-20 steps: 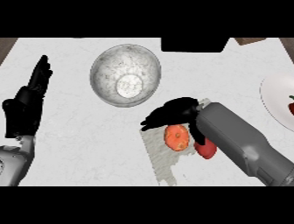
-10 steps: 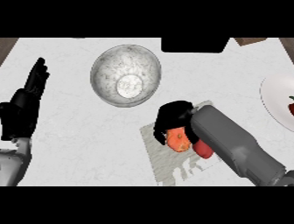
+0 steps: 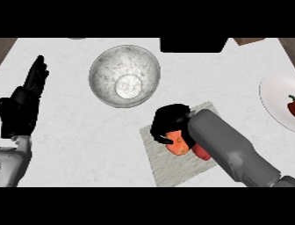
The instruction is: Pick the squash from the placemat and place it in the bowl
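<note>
The squash (image 3: 178,146) on the placemat (image 3: 169,169) is pinched by the right hand (image 3: 168,122)'s curled fingers; the bowl (image 3: 124,81) sits at eleven o'clock; the left hand (image 3: 22,107) is held spread; no writing is seen.

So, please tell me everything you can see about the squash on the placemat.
The squash shows only in part: an orange, rounded piece, smooth as it looks. It lies on the grey placemat, near its middle. The right hand is over it, black fingers curled round its upper left side and hiding much of it; the grey forearm is to its right. Its full shape and any stem cannot be told.
</note>
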`<move>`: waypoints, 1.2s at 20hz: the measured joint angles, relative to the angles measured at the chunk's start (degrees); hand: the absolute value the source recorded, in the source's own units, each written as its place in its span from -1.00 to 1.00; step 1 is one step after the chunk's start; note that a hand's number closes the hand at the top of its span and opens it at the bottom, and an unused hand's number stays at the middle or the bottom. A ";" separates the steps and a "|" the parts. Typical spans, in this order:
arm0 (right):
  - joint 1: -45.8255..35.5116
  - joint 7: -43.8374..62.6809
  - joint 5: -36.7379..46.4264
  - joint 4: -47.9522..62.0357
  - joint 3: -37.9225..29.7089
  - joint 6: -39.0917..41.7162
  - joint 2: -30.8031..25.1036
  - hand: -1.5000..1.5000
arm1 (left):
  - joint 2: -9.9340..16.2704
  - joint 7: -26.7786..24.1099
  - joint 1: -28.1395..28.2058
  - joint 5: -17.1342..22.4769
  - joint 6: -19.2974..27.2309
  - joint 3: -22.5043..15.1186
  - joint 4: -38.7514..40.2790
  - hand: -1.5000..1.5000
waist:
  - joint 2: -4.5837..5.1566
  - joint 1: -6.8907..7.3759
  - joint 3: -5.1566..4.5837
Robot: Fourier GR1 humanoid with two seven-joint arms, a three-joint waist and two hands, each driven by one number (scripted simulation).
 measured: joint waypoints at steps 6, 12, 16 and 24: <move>3.79 22.02 -5.27 -4.58 -2.68 -0.55 5.62 1.00 | -0.80 -0.20 -0.05 -0.53 -0.21 -1.23 0.32 0.00 | -0.64 1.32 0.10; 7.44 38.87 -12.04 -11.65 -4.91 -7.48 7.37 1.00 | -1.15 -0.23 -0.57 -0.44 -0.96 -2.01 0.79 0.00 | -0.74 3.17 0.41; 8.91 48.04 -17.12 -18.95 -5.55 -15.15 7.71 1.00 | -1.63 -0.21 -1.09 -0.46 -1.10 -2.44 1.17 0.00 | -0.93 3.98 0.51; 5.86 71.51 -19.60 -30.87 -2.30 -32.96 7.88 1.00 | -2.18 -0.03 -1.79 -0.75 -1.27 -3.04 2.00 0.00 | -1.41 4.13 0.26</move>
